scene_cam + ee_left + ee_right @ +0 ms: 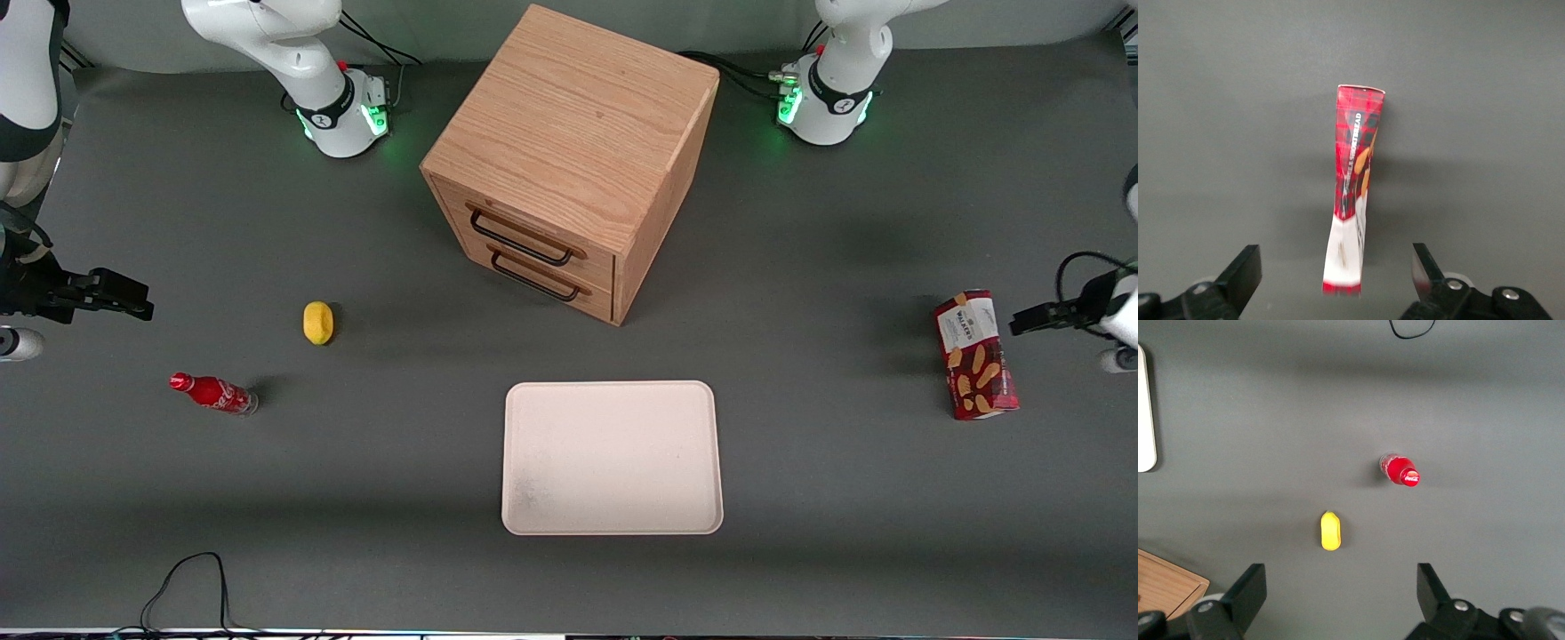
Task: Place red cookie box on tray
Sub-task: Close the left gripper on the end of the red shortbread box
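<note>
The red cookie box [975, 354] lies on its long narrow side on the grey table toward the working arm's end, its white label end farther from the front camera. In the left wrist view the red cookie box [1355, 180] runs lengthwise away from the camera, with its white end between the two fingers and below them. My gripper [1022, 322] hovers beside the label end, open [1336, 273], touching nothing. The cream-white tray [612, 458] lies mid-table, nearer the front camera than the cabinet, with nothing on it.
A wooden two-drawer cabinet [569, 160] stands mid-table, farther from the front camera than the tray. Toward the parked arm's end lie a yellow fruit-like object [318, 322] and a small red soda bottle [213, 393]. A black cable [187, 578] loops at the front edge.
</note>
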